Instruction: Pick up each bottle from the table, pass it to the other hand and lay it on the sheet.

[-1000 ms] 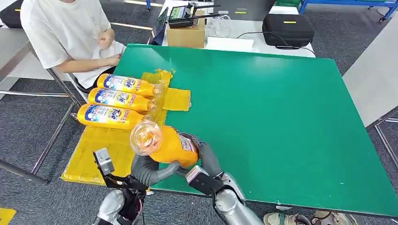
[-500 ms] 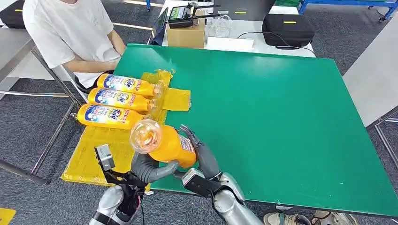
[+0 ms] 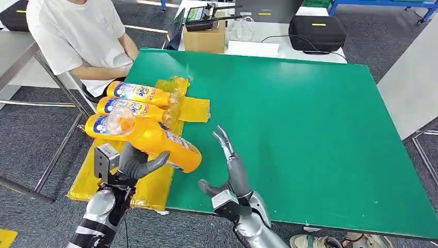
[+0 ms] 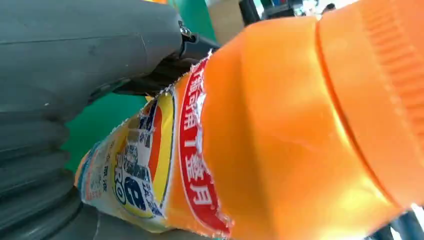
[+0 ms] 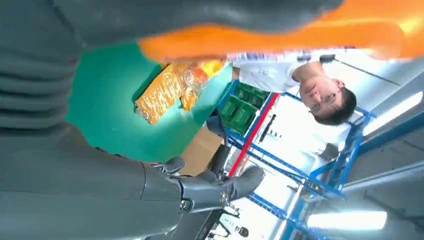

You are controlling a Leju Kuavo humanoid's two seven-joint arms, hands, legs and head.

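My left hand (image 3: 135,161) grips an orange bottle (image 3: 155,142) with a clear cap, tilted above the yellow sheet (image 3: 111,170) at the table's left edge. The same bottle (image 4: 280,135) looms close in the left wrist view, pressed against the grey thumb (image 4: 90,45). My right hand (image 3: 230,168) stands open over the green table (image 3: 299,129), fingers spread and pointing up, a short way to the right of the bottle and apart from it. Three more orange bottles (image 3: 135,93) lie side by side on the sheet's far part.
A person in a white shirt (image 3: 77,36) sits at the table's far left corner, near the sheet. Behind the table stand a cardboard box (image 3: 205,37) with a device on it and a black case (image 3: 316,32). A grey tabletop (image 3: 413,77) lies to the right.
My right hand has let go of the bottle and opened. My left hand has carried the bottle to the left, out over the yellow sheet.
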